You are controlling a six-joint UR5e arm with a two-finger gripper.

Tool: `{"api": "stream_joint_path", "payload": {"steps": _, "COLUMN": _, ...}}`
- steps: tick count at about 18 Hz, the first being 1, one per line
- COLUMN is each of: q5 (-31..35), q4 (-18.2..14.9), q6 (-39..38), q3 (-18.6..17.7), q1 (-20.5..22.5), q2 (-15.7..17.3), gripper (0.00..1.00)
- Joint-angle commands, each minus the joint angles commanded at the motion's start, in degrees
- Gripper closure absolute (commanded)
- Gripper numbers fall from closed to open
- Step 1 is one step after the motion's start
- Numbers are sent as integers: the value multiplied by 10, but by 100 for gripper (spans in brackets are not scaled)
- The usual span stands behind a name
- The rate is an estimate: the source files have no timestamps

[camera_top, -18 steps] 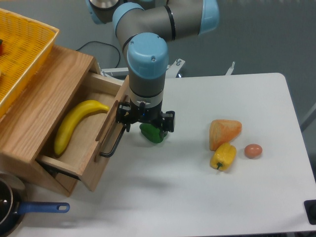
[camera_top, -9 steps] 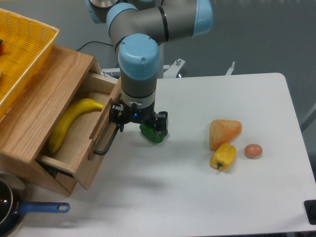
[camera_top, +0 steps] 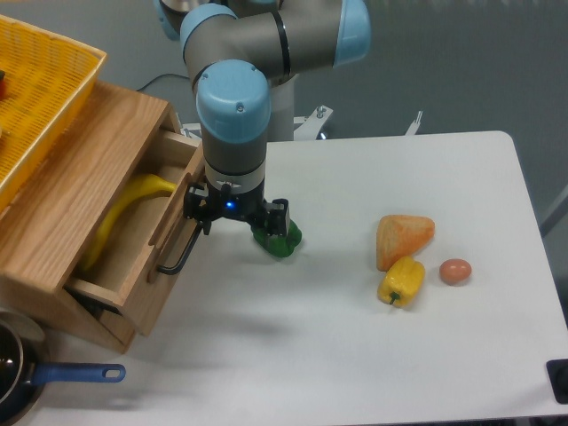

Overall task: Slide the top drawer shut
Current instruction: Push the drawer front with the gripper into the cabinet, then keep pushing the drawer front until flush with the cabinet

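The top drawer (camera_top: 169,266) of light oak stands partly open on the left. Its front panel carries a black bar handle (camera_top: 181,254). Inside lies a yellow banana (camera_top: 122,216), half hidden under the cabinet top. My gripper (camera_top: 234,216) points down right beside the upper end of the front panel. Its fingers are spread open with nothing between them, and the left finger (camera_top: 194,208) is against the panel.
The oak cabinet shell (camera_top: 71,195) carries a yellow basket (camera_top: 40,89). A green pepper (camera_top: 278,240) lies just behind my gripper. An orange wedge (camera_top: 404,237), a yellow pepper (camera_top: 401,282) and an egg (camera_top: 454,271) sit at the right. A blue-handled pan (camera_top: 53,376) is front left.
The arm has moved left with the front panel against it. The drawer has slid further into the cabinet, and less of the banana shows.
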Motion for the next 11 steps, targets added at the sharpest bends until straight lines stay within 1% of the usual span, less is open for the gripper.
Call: {"api": "stream_joint_path", "payload": {"steps": 11, "q5": -2, "q4": 1, "q6": -16, "q3": -2, "q1": -13, "q2": 4, "gripper": 0}}
